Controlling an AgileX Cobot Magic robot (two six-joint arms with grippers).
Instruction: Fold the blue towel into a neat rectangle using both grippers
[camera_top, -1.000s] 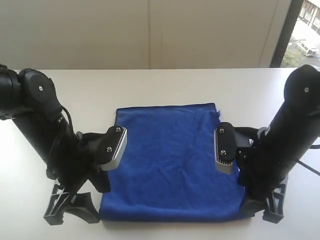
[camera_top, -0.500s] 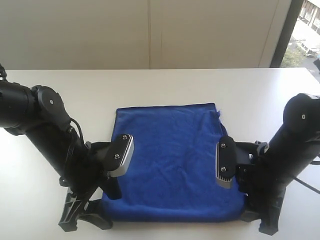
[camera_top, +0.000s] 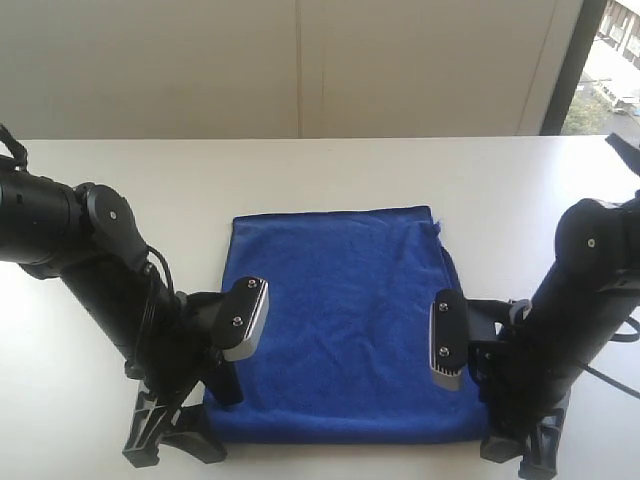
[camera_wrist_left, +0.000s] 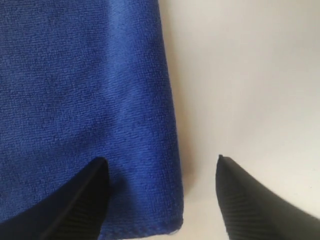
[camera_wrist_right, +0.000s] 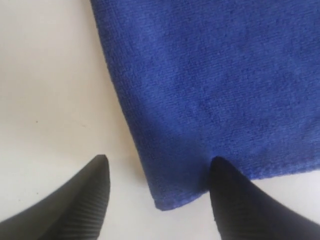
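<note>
Fingers spread on left gripper and right gripper, straddling towel corners. Uneven pinches, I judge, would skew the fold.

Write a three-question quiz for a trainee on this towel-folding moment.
1. True or false: the left gripper and the right gripper both stand open.
2. Which part of the blue towel does each gripper straddle? A: a corner. B: the middle. C: the far edge.
3. Fill in: the towel lies on a ____ table.
Key: 1 true; 2 A; 3 white.
</note>
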